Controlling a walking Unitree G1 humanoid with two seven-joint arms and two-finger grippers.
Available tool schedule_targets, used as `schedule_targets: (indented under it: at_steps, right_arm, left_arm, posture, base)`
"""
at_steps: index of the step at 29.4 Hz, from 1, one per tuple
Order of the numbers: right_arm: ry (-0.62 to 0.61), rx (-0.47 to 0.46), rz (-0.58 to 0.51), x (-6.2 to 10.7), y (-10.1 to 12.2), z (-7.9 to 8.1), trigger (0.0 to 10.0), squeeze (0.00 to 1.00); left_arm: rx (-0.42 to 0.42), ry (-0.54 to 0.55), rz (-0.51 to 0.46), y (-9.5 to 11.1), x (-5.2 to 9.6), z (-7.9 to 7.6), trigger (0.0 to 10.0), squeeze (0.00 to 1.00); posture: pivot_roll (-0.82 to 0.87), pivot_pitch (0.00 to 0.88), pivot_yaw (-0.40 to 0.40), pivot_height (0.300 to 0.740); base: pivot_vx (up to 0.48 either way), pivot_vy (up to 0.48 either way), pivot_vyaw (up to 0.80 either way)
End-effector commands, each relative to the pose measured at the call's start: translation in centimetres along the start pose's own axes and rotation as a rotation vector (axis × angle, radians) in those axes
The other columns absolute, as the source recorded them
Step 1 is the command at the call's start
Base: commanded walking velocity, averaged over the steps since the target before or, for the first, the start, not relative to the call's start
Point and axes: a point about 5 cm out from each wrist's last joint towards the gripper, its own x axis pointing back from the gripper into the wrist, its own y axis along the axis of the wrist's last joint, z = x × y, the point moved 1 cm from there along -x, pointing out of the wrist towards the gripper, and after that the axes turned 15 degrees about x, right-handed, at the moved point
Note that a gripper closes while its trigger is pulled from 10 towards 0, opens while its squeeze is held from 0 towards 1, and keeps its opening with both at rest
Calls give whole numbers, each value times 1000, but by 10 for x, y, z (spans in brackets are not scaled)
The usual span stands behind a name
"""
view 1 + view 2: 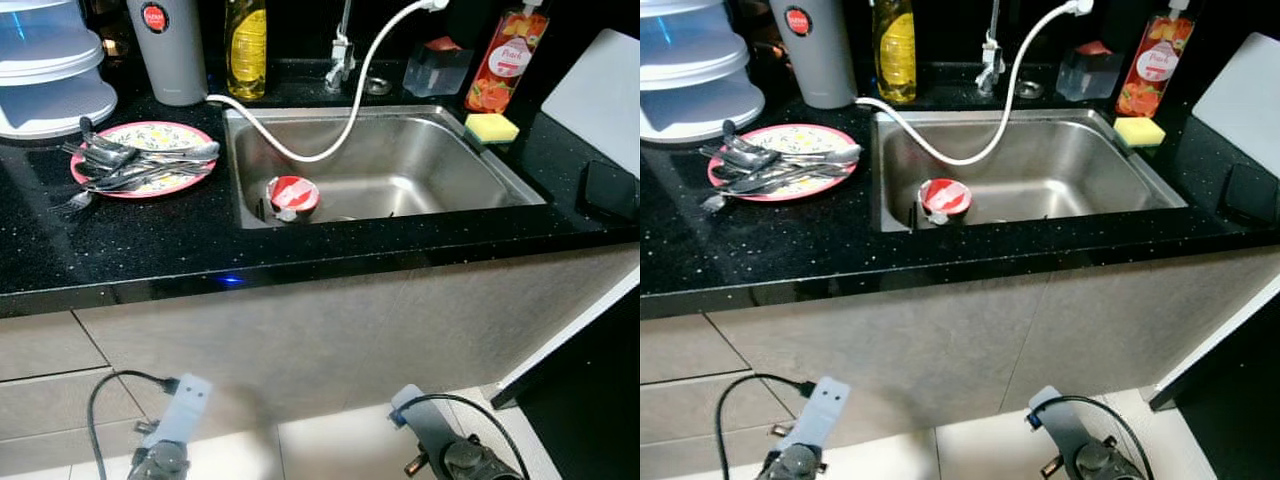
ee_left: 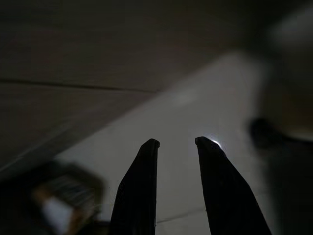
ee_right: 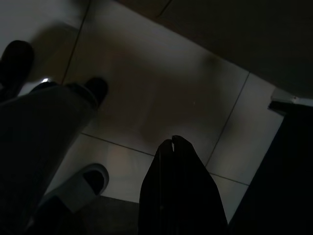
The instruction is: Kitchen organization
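Note:
On the black counter [image 1: 150,250] left of the sink lies a pink floral plate [image 1: 143,157] heaped with several forks and spoons [image 1: 135,165]. The steel sink [image 1: 400,160] holds a red cup [image 1: 293,194] near its front left corner, and a white hose [image 1: 350,110] droops into it from the tap. Both arms hang low in front of the cabinet. My left gripper [image 2: 176,143] points at the tiled floor, open and empty. My right gripper [image 3: 172,141] also hangs over the floor, fingers pressed together, holding nothing.
At the counter's back stand a grey flask [image 1: 168,50], a yellow oil bottle [image 1: 246,45], a peach soap bottle [image 1: 505,60] and a yellow sponge [image 1: 491,127]. White stacked containers [image 1: 45,70] sit far left. A person's leg and slippered feet [image 3: 73,188] are beside my right arm.

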Motion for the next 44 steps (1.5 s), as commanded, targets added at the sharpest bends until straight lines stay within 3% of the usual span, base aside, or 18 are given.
schedule_targets:
  at_steps: [1, 8, 13, 16, 23, 29, 37, 44]
  right_arm:
    - [-3, -10, 9, 0, -3, 1, 10000, 0]
    - [20, 5, 47, 2, -15, 11, 10000, 0]
    - [-7, -41, 23, 1, -9, 7, 10000, 0]
    - [-12, -71, 33, 2, -13, 9, 10000, 0]
    - [29, -22, 87, 4, -29, 22, 10000, 0]
    - [-10, -70, 56, 3, -20, 12, 10000, 0]
    - [4, -20, 48, 2, -17, 11, 10000, 0]
    - [20, 7, 43, 1, -12, 11, 10000, 0]
  left_arm:
    - [-10, -92, 27, -7, 2, -18, 10000, 0]
    - [-27, -56, 23, -1, 0, -7, 10000, 0]
    - [-91, -90, 59, -9, 1, -6, 10000, 0]
    - [-106, -94, 59, -9, 1, -5, 10000, 0]
    - [-119, -89, 24, 0, 0, -6, 10000, 0]
    - [-123, -100, 38, -2, 0, -7, 10000, 0]
    - [-67, -106, 46, -3, 1, -8, 10000, 0]
    - [-135, -130, 0, 15, -2, -11, 10000, 0]
  posture:
    - [17, 0, -49, 740]
    - [11, 0, -43, 740]
    - [-42, 0, 7, 740]
    - [-17, 0, -2, 740]
    - [10, 0, -19, 740]
    - [-12, 0, -4, 740]
    - [-2, 0, -16, 740]
    - [3, 0, -28, 740]
  base:
    - [0, 0, 0]
    - [0, 0, 0]
    - [0, 0, 0]
    - [0, 0, 0]
    - [0, 0, 0]
    - [0, 0, 0]
    - [0, 0, 0]
    - [0, 0, 0]
